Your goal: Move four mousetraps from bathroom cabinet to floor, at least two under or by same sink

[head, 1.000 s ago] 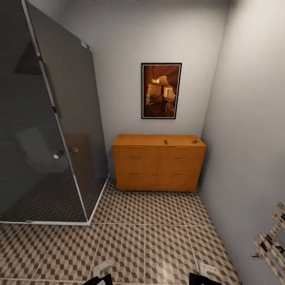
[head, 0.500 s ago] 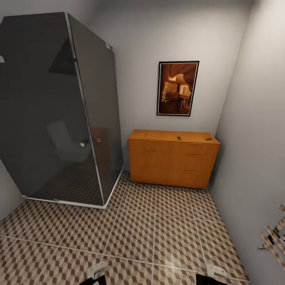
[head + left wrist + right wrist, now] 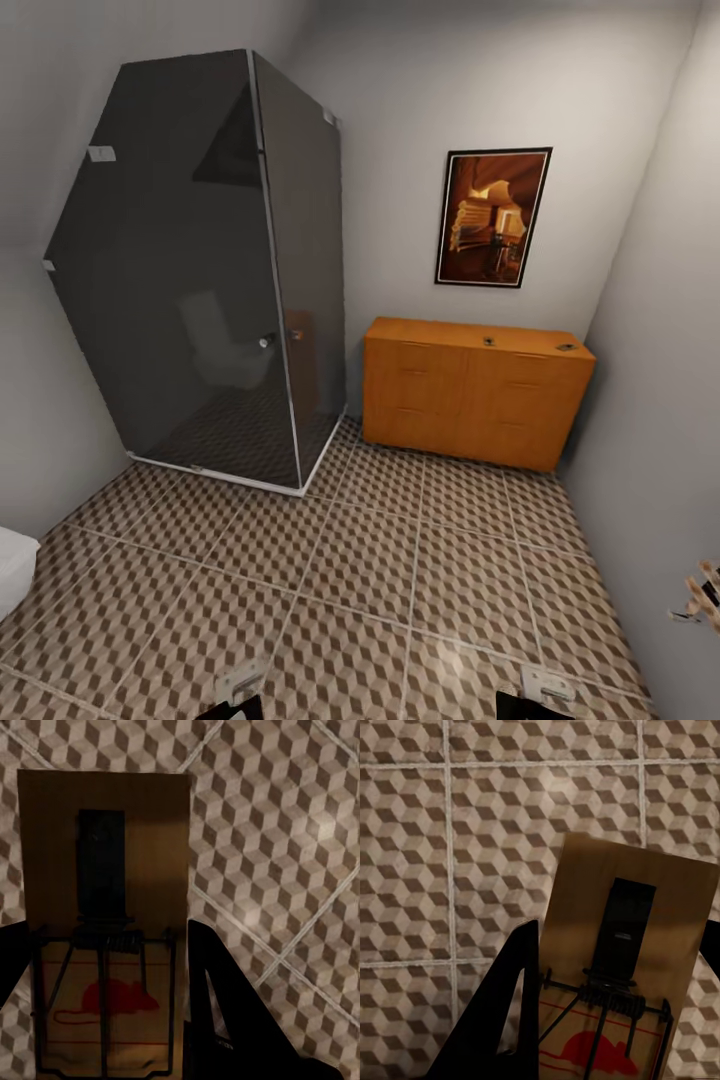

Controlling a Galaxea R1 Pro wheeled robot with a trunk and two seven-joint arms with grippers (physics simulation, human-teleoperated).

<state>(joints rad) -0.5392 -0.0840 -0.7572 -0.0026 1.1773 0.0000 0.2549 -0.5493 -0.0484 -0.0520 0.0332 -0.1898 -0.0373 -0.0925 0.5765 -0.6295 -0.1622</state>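
Bathroom tiles [image 3: 380, 600] run from the robot to the cabinet [image 3: 470, 405] in the head view. Since a second ago the whole picture has slid right: the cabinet sits farther off and the shower [image 3: 210, 290] beside it shows whole, so the camera has turned and backed away, not the furniture. Two small dark things, likely traps [image 3: 489, 341], remain on the cabinet top. Near the bottom edge two pale objects show on or above the floor.

Left wrist view: the left gripper [image 3: 105, 1005] is clamped on a trap [image 3: 105, 922], held above the tiles, far from the cabinet.

Right wrist view: the right gripper [image 3: 607, 1012] likewise grips a second trap [image 3: 622, 975] over the tiles.

Judging by this, the robot is carrying both away to set down; no sink is visible yet.
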